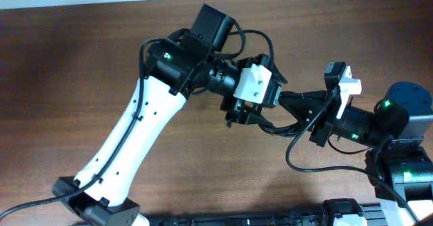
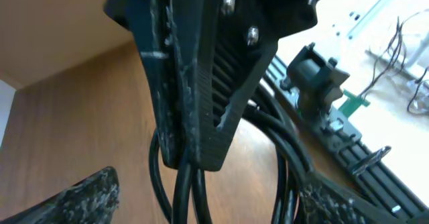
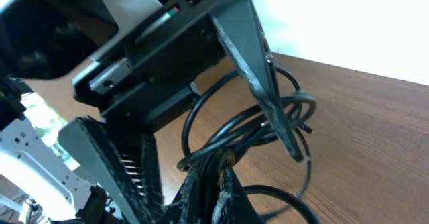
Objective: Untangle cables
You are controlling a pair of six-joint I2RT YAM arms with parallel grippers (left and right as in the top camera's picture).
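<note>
Nearest us, right of the centre of the brown wooden table [image 1: 81, 63], the right gripper [image 3: 209, 184] is pressed together on a bunch of thin black cables [image 2: 179, 197], whose loops hang around it. Just left and slightly farther, the left gripper [image 1: 240, 116] stands spread, its fingers either side of the right gripper's tips.

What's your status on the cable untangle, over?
Right gripper shut on the cables. Left gripper open, straddling that pinch. Cables looped, tangled. No other obstruction visible.
</note>
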